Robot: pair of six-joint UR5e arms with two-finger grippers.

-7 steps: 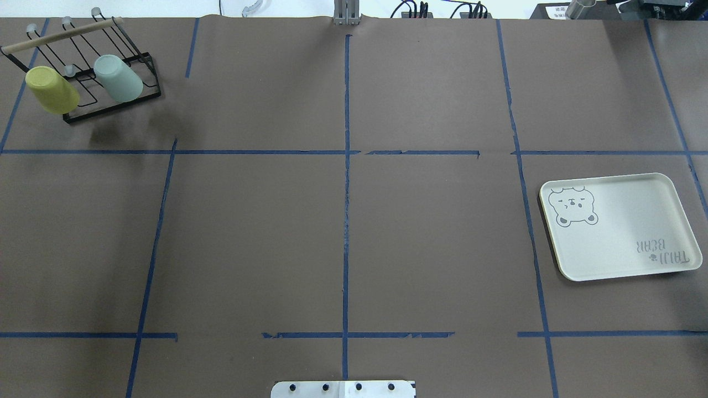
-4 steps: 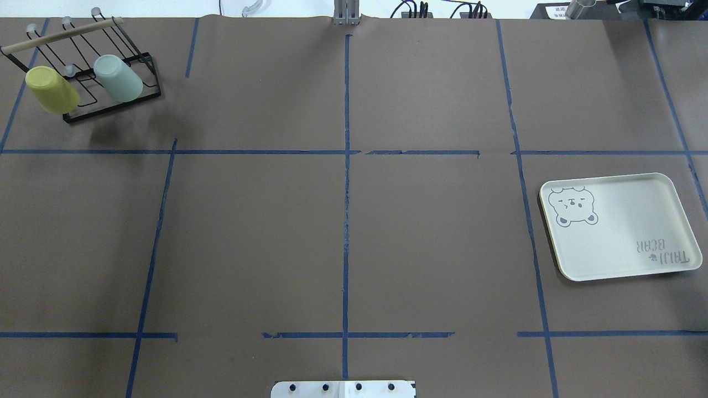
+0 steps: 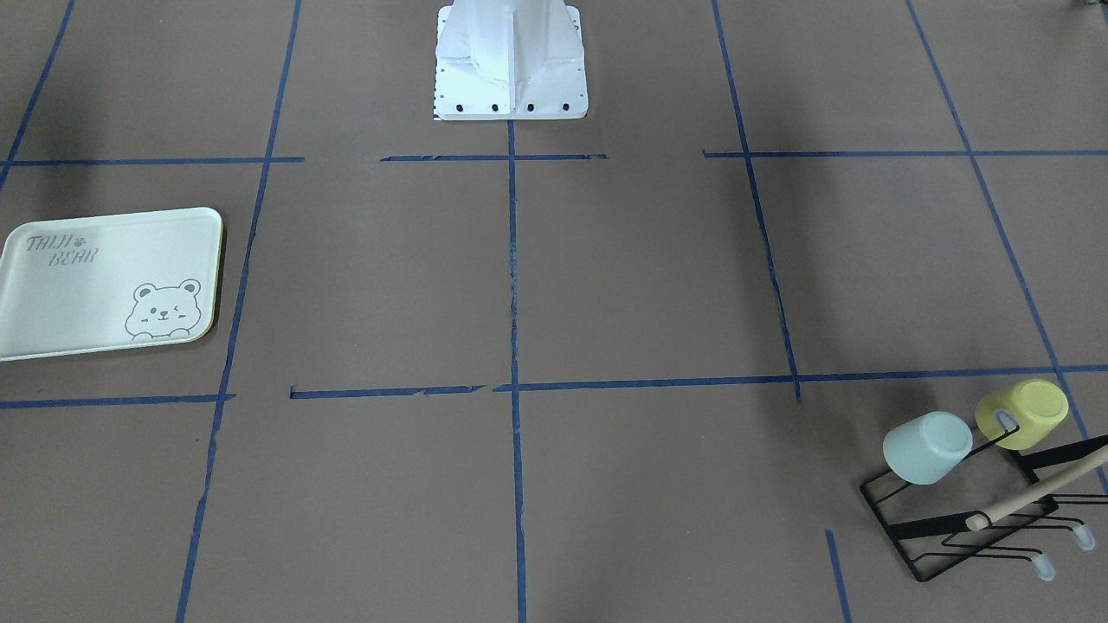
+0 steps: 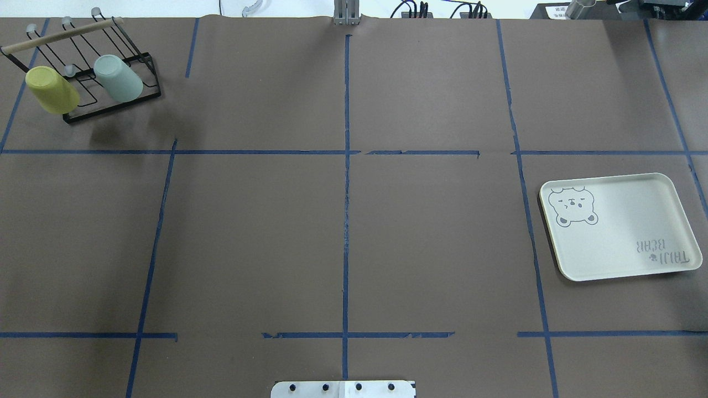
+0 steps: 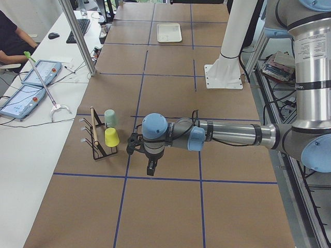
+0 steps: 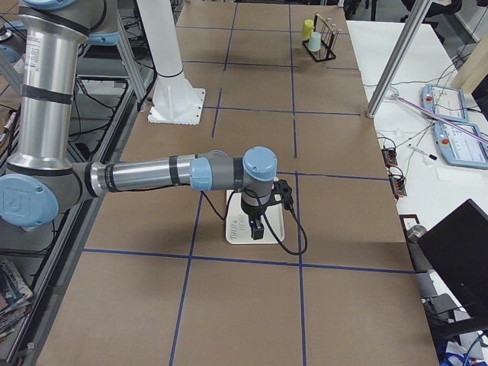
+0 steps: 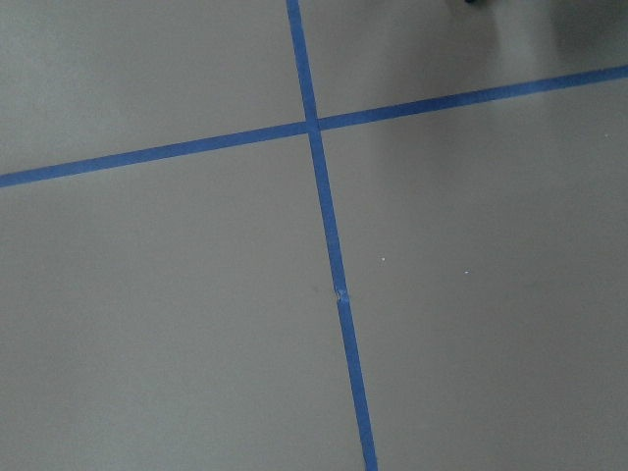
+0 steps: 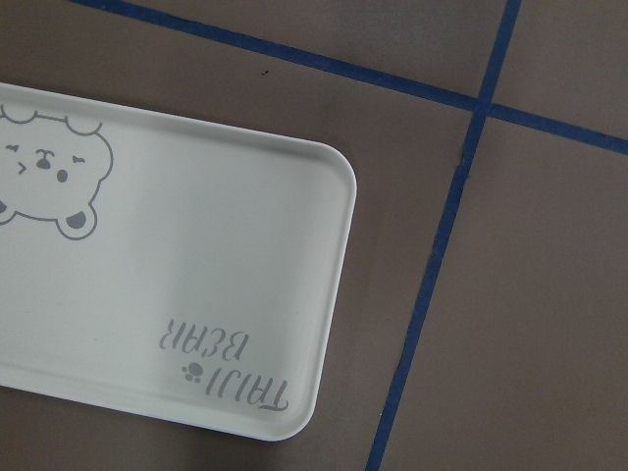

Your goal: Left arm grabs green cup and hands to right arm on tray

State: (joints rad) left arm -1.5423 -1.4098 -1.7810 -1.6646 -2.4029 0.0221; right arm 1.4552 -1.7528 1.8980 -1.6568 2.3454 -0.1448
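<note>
The green cup [image 4: 118,77] sits tilted on a black wire rack [image 4: 112,104] at the table's far left corner, next to a yellow cup [image 4: 51,89]; it also shows in the front view [image 3: 928,446]. The tray [image 4: 619,237] lies flat and bare at the right side. The left gripper [image 5: 150,169] shows only in the exterior left view, hanging over the table a short way from the rack; I cannot tell if it is open. The right gripper [image 6: 255,227] shows only in the exterior right view, above the tray [image 6: 232,230]; I cannot tell its state.
The table is covered in brown paper with a grid of blue tape lines. The white robot base [image 3: 511,61] stands at the near middle edge. The rack has a wooden bar [image 4: 61,34] across its top. An operator's desk with tablets [image 5: 31,82] lies beyond the far edge.
</note>
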